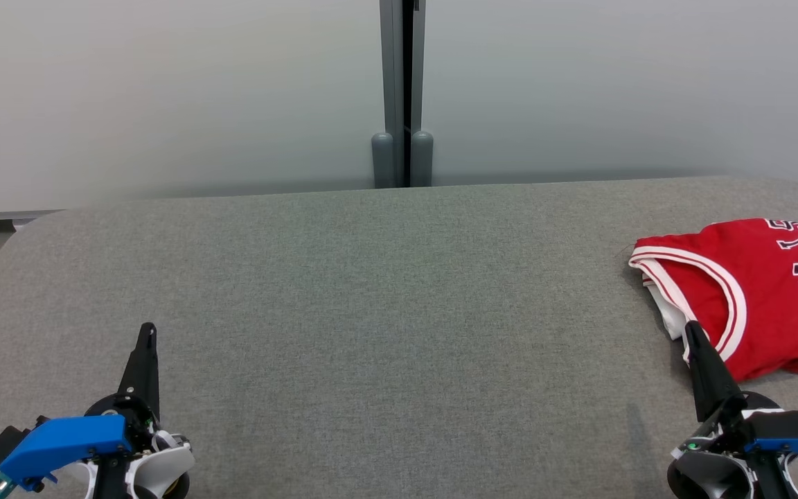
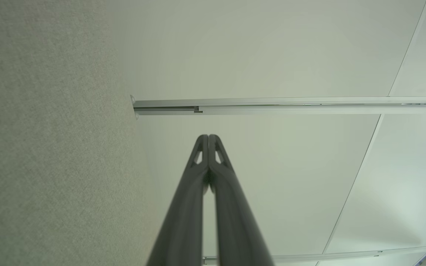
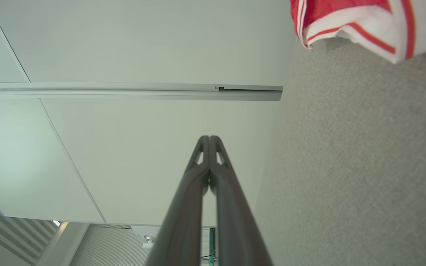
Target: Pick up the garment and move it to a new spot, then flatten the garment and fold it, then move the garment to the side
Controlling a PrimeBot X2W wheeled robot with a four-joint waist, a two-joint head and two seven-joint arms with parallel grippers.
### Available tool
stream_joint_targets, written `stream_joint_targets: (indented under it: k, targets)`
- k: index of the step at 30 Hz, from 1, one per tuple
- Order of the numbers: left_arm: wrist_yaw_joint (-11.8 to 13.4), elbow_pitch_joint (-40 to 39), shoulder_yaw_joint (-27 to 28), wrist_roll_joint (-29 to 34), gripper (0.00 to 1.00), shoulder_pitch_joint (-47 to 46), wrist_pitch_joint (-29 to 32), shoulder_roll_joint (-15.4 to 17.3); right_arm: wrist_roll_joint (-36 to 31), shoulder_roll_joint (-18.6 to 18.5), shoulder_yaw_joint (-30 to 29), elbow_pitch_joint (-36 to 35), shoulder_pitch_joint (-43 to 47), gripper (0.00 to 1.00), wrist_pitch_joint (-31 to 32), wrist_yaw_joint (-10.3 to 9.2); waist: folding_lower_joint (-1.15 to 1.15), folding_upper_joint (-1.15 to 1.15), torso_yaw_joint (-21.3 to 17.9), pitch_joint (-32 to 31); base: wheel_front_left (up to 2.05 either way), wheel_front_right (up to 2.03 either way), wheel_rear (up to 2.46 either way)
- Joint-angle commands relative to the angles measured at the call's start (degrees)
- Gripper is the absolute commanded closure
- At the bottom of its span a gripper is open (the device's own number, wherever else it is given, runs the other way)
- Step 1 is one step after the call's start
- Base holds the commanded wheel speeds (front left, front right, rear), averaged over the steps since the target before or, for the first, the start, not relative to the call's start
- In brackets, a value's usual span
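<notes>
The garment (image 1: 752,291) is a red sleeveless jersey with white trim and dark lettering, lying folded at the right edge of the grey fabric table (image 1: 385,298). Its trimmed corner also shows at the top right of the right wrist view, garment (image 3: 368,22). My right gripper (image 1: 691,331) is shut and empty, its tip just in front of the jersey's near edge; in its own view the right gripper (image 3: 209,138) has both fingers pressed together. My left gripper (image 1: 147,331) stands at the lower left, shut and empty, far from the jersey; the left gripper (image 2: 208,137) shows its fingers closed.
A pale wall with a grey vertical post (image 1: 402,90) stands behind the table. The table's rounded far-left corner (image 1: 32,229) drops off to the floor. Broad bare fabric spans the table's middle and left.
</notes>
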Motion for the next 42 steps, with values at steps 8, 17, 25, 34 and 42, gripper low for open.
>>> stream_joint_targets:
  k: [8, 17, 25, 34, 42]
  targets:
    - [-0.3, -0.2, 0.2, -0.2, 1.00, -0.6, 0.3, -0.1, -0.1, 0.0, -0.2, 0.1, -0.9, 1.00, 0.3, 0.02, 0.00, 0.01, 0.0, 0.0, 0.00, 0.00, 0.00]
    - [-0.3, -0.2, 0.2, -0.2, 1.00, -0.6, 0.3, -0.1, -0.2, 0.0, -0.3, 0.1, -0.9, 1.00, 0.4, 0.02, 0.00, 0.01, 0.0, 0.0, 0.00, 0.00, 0.00]
    - [-0.3, -0.2, 0.2, -0.2, 1.00, -0.6, 0.2, -0.1, -0.2, 0.1, -0.3, 0.1, -0.9, 1.00, 0.4, 0.02, 0.00, 0.01, 0.0, 0.0, 0.00, 0.00, 0.00]
    - [-0.3, -0.2, 0.2, -0.2, 1.00, -0.6, 0.2, -0.1, -0.3, 0.1, -0.4, 0.1, -0.9, 1.00, 0.4, 0.02, 0.00, 0.01, 0.0, 0.0, 0.00, 0.00, 0.00]
    - [-0.3, -0.2, 0.1, -0.2, 1.00, -0.6, 0.2, -0.1, -0.3, 0.2, -0.4, 0.1, -0.8, 1.00, 0.4, 0.02, 0.00, 0.01, 0.0, 0.0, 0.00, 0.00, 0.00]
